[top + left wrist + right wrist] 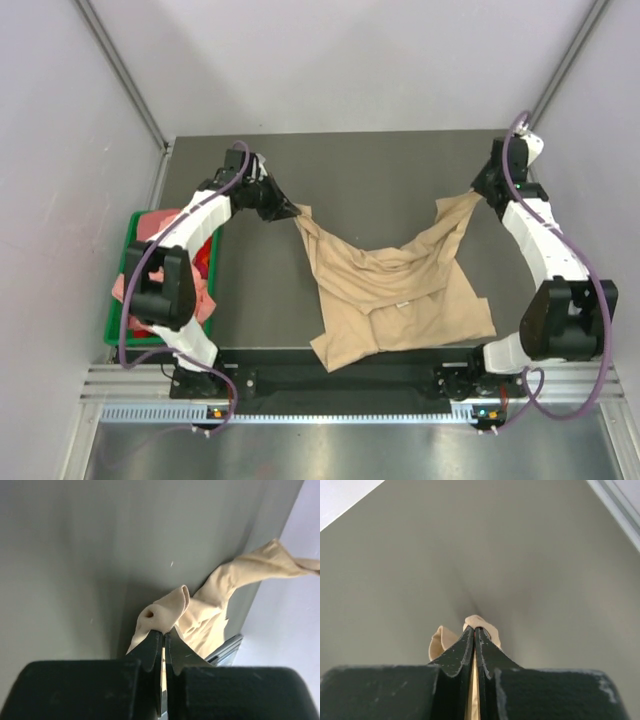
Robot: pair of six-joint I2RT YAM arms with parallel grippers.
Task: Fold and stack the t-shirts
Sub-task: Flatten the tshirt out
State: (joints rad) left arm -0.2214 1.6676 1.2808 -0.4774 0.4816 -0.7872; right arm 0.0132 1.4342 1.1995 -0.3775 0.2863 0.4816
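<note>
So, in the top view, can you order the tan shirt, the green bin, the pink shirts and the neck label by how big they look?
1. Tan shirt.
2. Green bin, partly hidden.
3. Pink shirts, mostly hidden, so this place is unsure.
4. Neck label.

A plain tan t-shirt (400,290) lies to the right of a green bin (113,325), well apart from it. Its lower body rests flat but crumpled, level with the bin's near end, and its hem is uneven. Its two upper corners are lifted and drawn outward, one toward the bin and one away from it. The cloth between them sags in a wide V with deep folds. The salmon-pink t-shirts (206,298) sit heaped and rumpled inside the bin, with some cloth spilling over its rim.
</note>
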